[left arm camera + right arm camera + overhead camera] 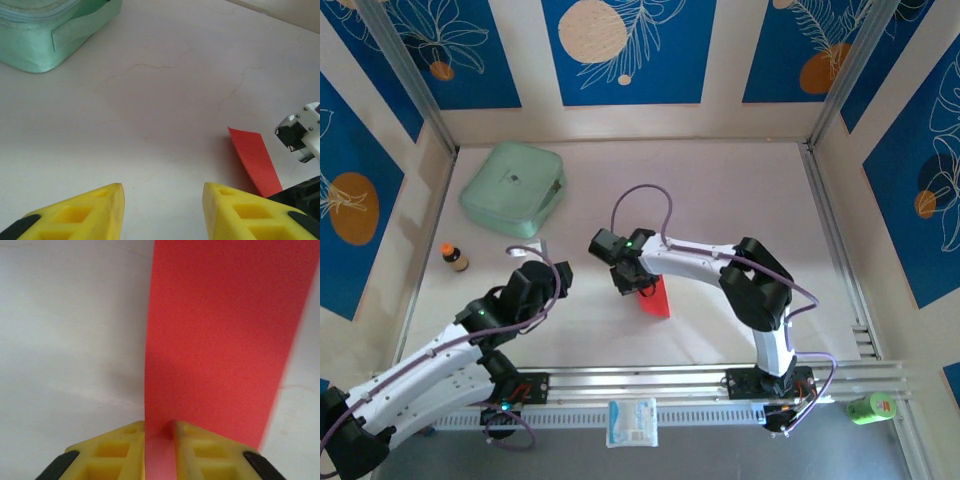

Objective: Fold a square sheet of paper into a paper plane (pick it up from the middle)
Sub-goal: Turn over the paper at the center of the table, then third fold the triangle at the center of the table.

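Mint-green soft square case [513, 183] at back left of pale counter [720, 190]. Left yellow fingers [75, 217] apart, nothing between, above bare counter. Right yellow fingers [112, 452] near counter middle, one each side of thin bright red paper sheet [658, 297], small gap; cannot tell if pinching. Paper folded narrow, pokes out right of them.

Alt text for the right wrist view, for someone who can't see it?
A strip of red paper runs away from the camera over a pale table, its near end sitting between the right gripper's two yellow fingertips, which stand slightly apart.
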Controlling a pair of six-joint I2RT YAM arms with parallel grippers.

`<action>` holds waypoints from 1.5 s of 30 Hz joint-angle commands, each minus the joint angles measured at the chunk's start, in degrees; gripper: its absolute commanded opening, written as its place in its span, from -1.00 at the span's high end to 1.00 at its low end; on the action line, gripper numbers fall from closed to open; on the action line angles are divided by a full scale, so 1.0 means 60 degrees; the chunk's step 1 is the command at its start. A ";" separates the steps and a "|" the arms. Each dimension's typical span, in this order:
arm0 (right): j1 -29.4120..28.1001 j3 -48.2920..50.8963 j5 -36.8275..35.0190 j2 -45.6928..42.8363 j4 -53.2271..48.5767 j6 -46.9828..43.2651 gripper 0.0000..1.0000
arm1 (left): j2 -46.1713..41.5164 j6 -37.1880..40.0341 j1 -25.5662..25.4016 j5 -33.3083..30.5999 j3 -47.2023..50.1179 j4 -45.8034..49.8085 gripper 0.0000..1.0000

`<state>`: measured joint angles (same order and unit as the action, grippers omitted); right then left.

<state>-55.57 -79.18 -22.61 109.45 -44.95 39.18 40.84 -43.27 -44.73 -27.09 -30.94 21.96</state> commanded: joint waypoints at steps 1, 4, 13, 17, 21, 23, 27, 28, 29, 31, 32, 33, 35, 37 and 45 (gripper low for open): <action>0.0568 0.1251 0.2633 -0.1277 0.1863 -0.0092 0.45 | 0.0221 -0.0140 0.0061 0.0503 0.0148 -0.0306 0.10; 0.1333 0.2621 0.4175 -0.2385 0.3207 0.0102 0.41 | 0.0841 0.0039 0.0066 0.1143 0.0082 -0.0802 0.11; 0.3839 0.6010 0.6737 -0.4558 0.5948 0.0635 0.53 | 0.3665 0.0209 0.0065 0.3658 -0.0742 -0.2060 0.08; 0.4370 0.6302 0.7257 -0.4325 0.6006 0.0555 0.72 | 0.4920 0.0150 0.0064 0.4661 -0.1163 -0.2423 0.08; 0.4598 0.6321 0.7620 -0.3779 0.6168 0.0458 0.82 | 0.5910 -0.0027 0.0070 0.5634 -0.1479 -0.2902 0.06; 0.4687 0.6272 0.7730 -0.3459 0.6271 0.0437 0.83 | 0.6290 -0.0176 0.0101 0.5998 -0.1579 -0.3113 0.06; 0.4832 0.6128 0.7730 -0.2775 0.6191 0.0381 0.88 | 0.6845 -0.0473 0.0159 0.6520 -0.1641 -0.3398 0.04; 0.4892 0.6182 0.7762 -0.2628 0.6246 0.0411 0.89 | 0.6948 -0.0532 0.0190 0.6643 -0.1641 -0.3471 0.03; 0.4922 0.6253 0.7756 -0.2536 0.6334 0.0471 0.89 | 0.7028 -0.0573 0.0217 0.6758 -0.1640 -0.3522 0.02; 0.5004 0.6483 0.7681 -0.2321 0.6500 0.0719 0.90 | 0.7271 -0.0696 0.0300 0.7019 -0.1640 -0.3654 0.01; 0.5038 0.6586 0.7712 -0.2239 0.6583 0.0836 0.91 | 0.7358 -0.0742 0.0329 0.7116 -0.1637 -0.3752 0.02; 0.5068 0.6744 0.7738 -0.2150 0.6723 0.0997 0.91 | 0.7474 -0.0838 0.0363 0.7238 -0.1622 -0.3860 0.02; 0.5072 0.7043 0.7776 -0.2053 0.7062 0.1428 0.93 | 0.7680 -0.0968 0.0405 0.7470 -0.1618 -0.4083 0.01; 0.5050 0.7385 0.7934 -0.1990 0.7551 0.1937 0.93 | 0.7915 -0.1078 0.0445 0.7626 -0.1650 -0.4271 -0.01; 0.4830 0.7864 0.7525 -0.2037 0.8001 0.3104 0.95 | 0.8771 -0.1436 0.0505 0.8129 -0.1780 -0.4797 0.06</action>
<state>-24.93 -34.48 25.19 95.29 6.15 54.13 92.12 -50.35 -42.48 19.16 -40.21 -4.45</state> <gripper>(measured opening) 0.053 0.474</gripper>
